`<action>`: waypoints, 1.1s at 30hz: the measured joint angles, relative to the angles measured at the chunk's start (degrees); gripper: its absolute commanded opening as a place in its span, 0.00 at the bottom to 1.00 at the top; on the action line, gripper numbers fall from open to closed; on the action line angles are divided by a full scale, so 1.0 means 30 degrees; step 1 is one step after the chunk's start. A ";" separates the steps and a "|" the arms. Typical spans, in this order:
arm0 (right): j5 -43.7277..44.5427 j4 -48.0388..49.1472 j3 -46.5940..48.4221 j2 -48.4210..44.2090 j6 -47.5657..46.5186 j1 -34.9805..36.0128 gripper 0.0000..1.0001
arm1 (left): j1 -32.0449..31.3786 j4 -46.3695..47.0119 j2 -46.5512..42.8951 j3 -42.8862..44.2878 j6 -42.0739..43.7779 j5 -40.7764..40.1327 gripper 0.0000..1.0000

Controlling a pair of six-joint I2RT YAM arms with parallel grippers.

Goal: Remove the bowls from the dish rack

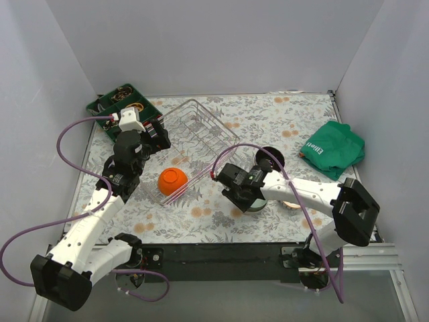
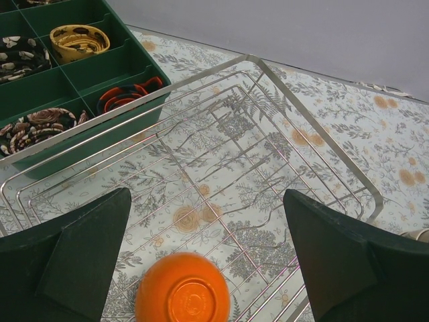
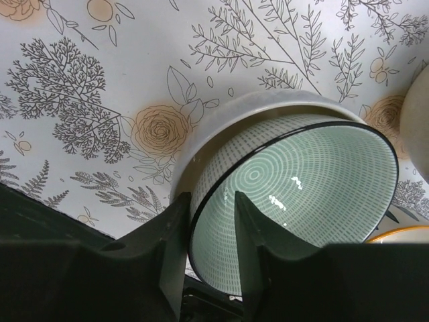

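Observation:
The silver wire dish rack (image 1: 201, 124) lies on the floral cloth; it also shows in the left wrist view (image 2: 315, 115). An orange bowl (image 1: 172, 180) sits upside down at the rack's near corner, and in the left wrist view (image 2: 185, 290) too. My left gripper (image 1: 163, 137) hangs above the rack, wide open and empty (image 2: 208, 268), with the orange bowl low between its fingers. My right gripper (image 1: 246, 198) is opening on the rim of a green patterned bowl (image 3: 301, 194), one finger inside and one outside. That bowl is tilted inside a pale grey bowl (image 3: 221, 114) on the cloth.
A green compartment tray (image 1: 117, 107) of small items stands at the back left of the rack (image 2: 100, 67). A green cloth bag (image 1: 333, 149) lies at the right. A dark bowl (image 1: 271, 156) and a pale bowl (image 1: 292, 204) sit by the right arm.

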 measured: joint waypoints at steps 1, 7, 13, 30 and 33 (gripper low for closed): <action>0.0102 -0.0109 0.0066 0.0051 0.0036 0.0073 0.46 | 0.0000 0.0000 0.0000 0.0000 0.0000 0.0000 0.98; 0.0648 -0.1268 0.0867 0.0153 0.0197 0.0444 0.52 | 0.0000 0.0000 0.0000 -0.0007 0.0007 0.0000 0.98; 0.0619 -0.1880 0.1632 0.0138 0.0481 0.0525 0.55 | 0.0000 0.0000 0.0000 -0.0007 0.0066 0.0000 0.98; -0.0896 -0.2025 0.1690 -0.0998 0.1005 0.0597 0.21 | 0.0000 0.0000 0.0015 -0.0007 0.0146 0.0007 0.98; -0.1129 -0.1931 0.1581 -0.1071 0.1056 0.0597 0.10 | 0.0000 0.0000 0.0073 -0.0007 0.0146 0.0007 0.98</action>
